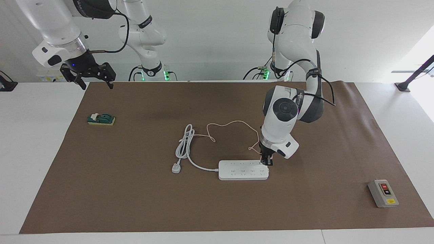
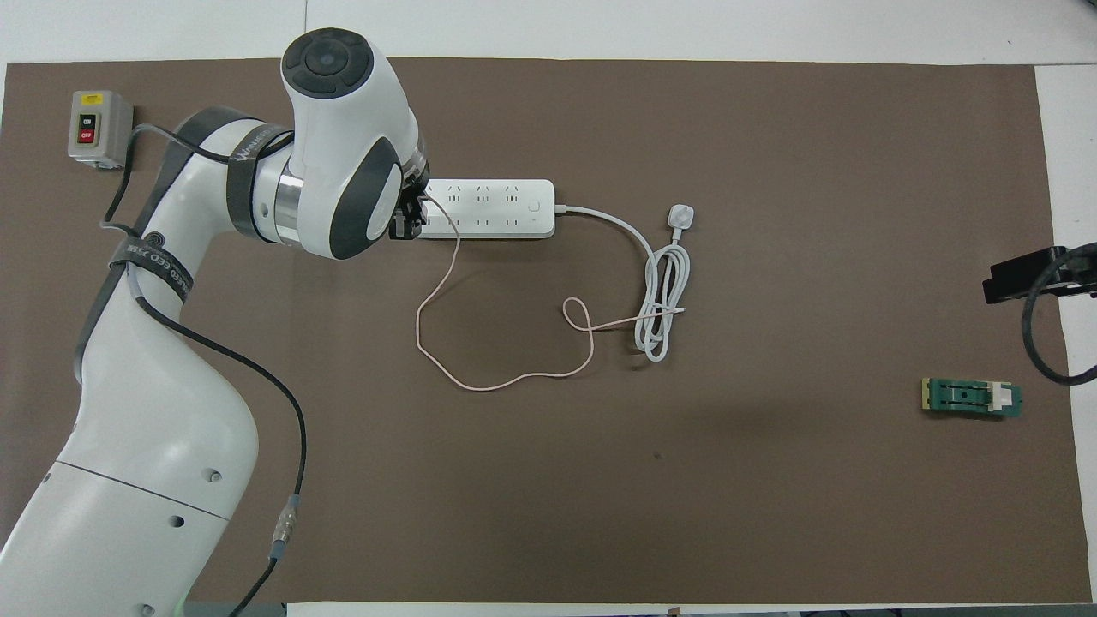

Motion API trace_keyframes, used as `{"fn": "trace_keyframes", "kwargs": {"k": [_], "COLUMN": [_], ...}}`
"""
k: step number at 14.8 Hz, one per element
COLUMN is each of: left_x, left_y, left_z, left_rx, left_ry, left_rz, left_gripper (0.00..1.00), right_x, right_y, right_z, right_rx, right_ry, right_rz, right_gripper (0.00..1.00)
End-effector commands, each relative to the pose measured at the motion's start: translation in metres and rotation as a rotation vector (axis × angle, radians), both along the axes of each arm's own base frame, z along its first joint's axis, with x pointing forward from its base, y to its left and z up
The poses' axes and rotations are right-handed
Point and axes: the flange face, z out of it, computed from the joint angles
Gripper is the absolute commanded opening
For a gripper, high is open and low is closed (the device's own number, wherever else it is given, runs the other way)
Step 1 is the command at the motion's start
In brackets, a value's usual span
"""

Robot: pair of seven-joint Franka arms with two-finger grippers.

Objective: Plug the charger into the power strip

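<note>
The white power strip (image 1: pixel 243 170) (image 2: pixel 488 208) lies flat in the middle of the brown mat. My left gripper (image 1: pixel 266 162) (image 2: pixel 410 218) is down at the strip's end toward the left arm's end of the table, at the row of sockets nearer to the robots. The thin pink cable (image 1: pixel 230 123) (image 2: pixel 506 381) loops over the mat nearer to the robots and runs up into the left gripper's fingers. The charger's cube is hidden between them. My right gripper (image 1: pixel 91 79) (image 2: pixel 1020 278) is open and empty, and waits raised over the mat's edge at the right arm's end.
The strip's thick white cord is coiled beside it, ending in a white three-pin plug (image 1: pixel 176 168) (image 2: pixel 680 217). A grey box with red and black buttons (image 1: pixel 383 193) (image 2: pixel 98 128) sits at the left arm's end. A small green and yellow block (image 1: pixel 101 119) (image 2: pixel 971 398) lies under the right gripper's side.
</note>
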Motion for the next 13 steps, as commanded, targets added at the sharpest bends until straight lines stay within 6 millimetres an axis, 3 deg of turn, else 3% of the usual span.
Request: {"fn": "trace_keyframes", "kwargs": {"k": [1, 4, 13], "left_x": [-0.001, -0.003, -0.005], "left_y": [-0.004, -0.01, -0.009], "left_z": [-0.005, -0.015, -0.021], "left_rx": [-0.009, -0.002, 0.004], "left_ry": [-0.023, -0.013, -0.001], "left_rz": [0.024, 0.03, 0.034], "left_gripper": [0.0, 0.0, 0.0], "right_x": [-0.007, -0.007, -0.007], "right_y": [-0.003, -0.003, -0.003], "right_z": [0.001, 0.001, 0.001], "right_rx": [0.008, 0.008, 0.009], "right_ry": [0.005, 0.005, 0.005], "right_rz": [0.013, 0.013, 0.011], "right_gripper": [1.0, 1.0, 1.0]}}
